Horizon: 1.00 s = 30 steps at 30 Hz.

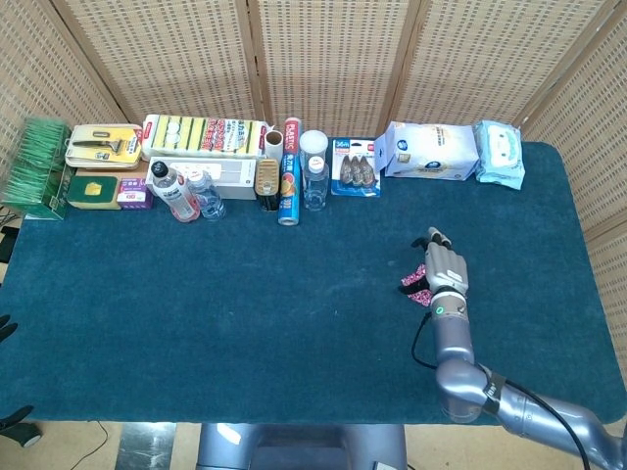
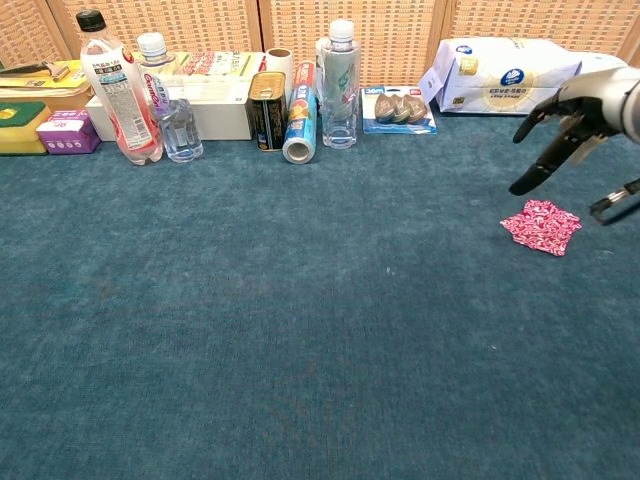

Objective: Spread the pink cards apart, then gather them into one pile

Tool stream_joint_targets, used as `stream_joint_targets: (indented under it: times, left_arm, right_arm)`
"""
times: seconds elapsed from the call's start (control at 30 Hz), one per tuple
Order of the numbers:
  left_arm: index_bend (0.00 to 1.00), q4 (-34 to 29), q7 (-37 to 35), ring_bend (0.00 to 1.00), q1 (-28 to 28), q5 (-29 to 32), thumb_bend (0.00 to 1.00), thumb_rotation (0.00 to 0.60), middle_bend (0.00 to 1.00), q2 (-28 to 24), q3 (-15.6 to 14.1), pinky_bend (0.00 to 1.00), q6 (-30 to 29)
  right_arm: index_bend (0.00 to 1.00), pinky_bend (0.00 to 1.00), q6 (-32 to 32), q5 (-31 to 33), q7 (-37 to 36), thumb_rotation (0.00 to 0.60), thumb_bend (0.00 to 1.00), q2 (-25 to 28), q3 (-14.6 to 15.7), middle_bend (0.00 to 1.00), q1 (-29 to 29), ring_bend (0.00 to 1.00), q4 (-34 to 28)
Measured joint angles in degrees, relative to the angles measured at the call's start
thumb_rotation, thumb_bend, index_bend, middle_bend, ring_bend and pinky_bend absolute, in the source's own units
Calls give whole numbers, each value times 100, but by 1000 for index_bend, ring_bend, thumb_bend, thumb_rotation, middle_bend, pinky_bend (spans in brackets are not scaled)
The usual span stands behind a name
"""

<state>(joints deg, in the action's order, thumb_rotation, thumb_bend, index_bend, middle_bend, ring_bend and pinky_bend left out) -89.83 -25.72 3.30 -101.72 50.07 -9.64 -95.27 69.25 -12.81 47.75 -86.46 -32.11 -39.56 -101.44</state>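
The pink patterned cards [image 2: 541, 226] lie on the blue cloth at the right, overlapping in a small fanned cluster. In the head view the pink cards [image 1: 414, 284] peek out just left of my right hand [image 1: 444, 264]. My right hand [image 2: 570, 125] hovers above the cards with its fingers spread and nothing held, clear of the cloth. My left hand shows only at the left edge of the head view.
Along the back edge stand bottles [image 2: 118, 90], a foil roll [image 2: 300, 125], a tin [image 2: 266, 110], a tall clear bottle [image 2: 339, 85], a blister pack [image 2: 398, 108] and wipe packs [image 2: 505, 75]. The blue cloth [image 2: 300, 320] stretches bare in front.
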Motion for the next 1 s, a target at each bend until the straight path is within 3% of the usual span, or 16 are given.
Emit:
stream_joint_targets:
  times: [0.27, 0.4, 0.53, 0.67, 0.8, 1.0]
  left_arm:
    - [0, -105, 506, 0, -21, -132, 15, 600, 0, 58, -39, 0, 111]
    - [0, -135, 571, 0, 46, -101, 16, 600, 0, 92, -22, 0, -8]
    - [0, -122, 482, 0, 117, 32, 16, 600, 0, 100, 13, 0, -103]
    - [0, -122, 538, 0, 153, 90, 15, 600, 0, 122, 29, 0, -114]
    - [0, -164, 774, 0, 148, 81, 16, 600, 0, 150, 19, 0, -30]
    - [0, -244, 1011, 0, 239, 52, 15, 600, 0, 230, 10, 0, -105]
  right_arm:
    - [246, 221, -644, -2395, -1028, 600, 31, 698, 688, 118, 650, 30, -209]
    - [288, 232, -675, -3955, -1633, 478, 0, 978, 1041, 185, 984, 95, -105]
    - [281, 207, -189, -5810, -1998, 450, 0, 1199, 1503, 189, 1374, 62, 197]
    - [236, 169, 893, -7653, -2794, 454, 0, 1465, 2199, 158, 1981, 19, 573]
    - [202, 133, 1837, -8489, -3501, 493, 0, 1785, 2982, 137, 2758, 1, 717]
    - [202, 110, 2437, -8893, -3402, 510, 0, 2000, 3454, 126, 3350, 1, 632]
